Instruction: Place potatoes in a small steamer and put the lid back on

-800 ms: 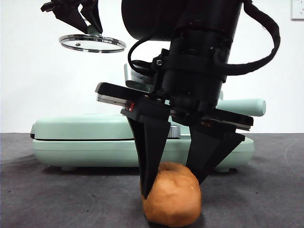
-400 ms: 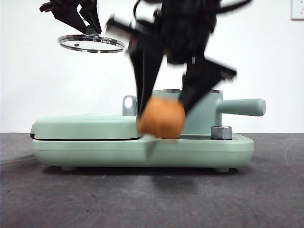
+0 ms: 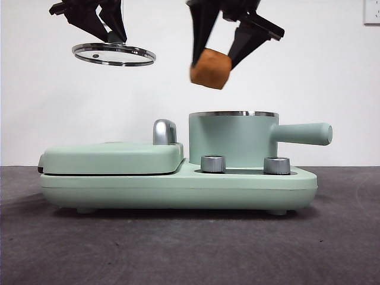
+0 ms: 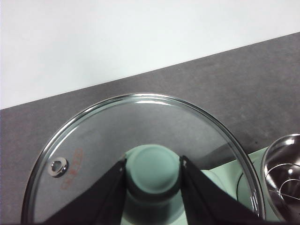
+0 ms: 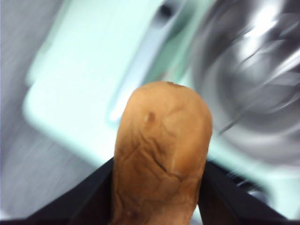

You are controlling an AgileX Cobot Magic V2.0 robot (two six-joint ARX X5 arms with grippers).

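— What colour is the potato?
— Orange-brown, matte, with darker creases and small brown specks across its skin.

— And the small steamer?
— Mint green, with a bright steel rim and a shiny steel inside. The cooker base under it is the same mint, with two chrome knobs.

— The lid?
— Clear glass ringed in steel, faint reddish lettering near its vent, mint-green knob.

— The claws?
— Both the left claw and the right claw are black. The counter is dark grey, the wall white.
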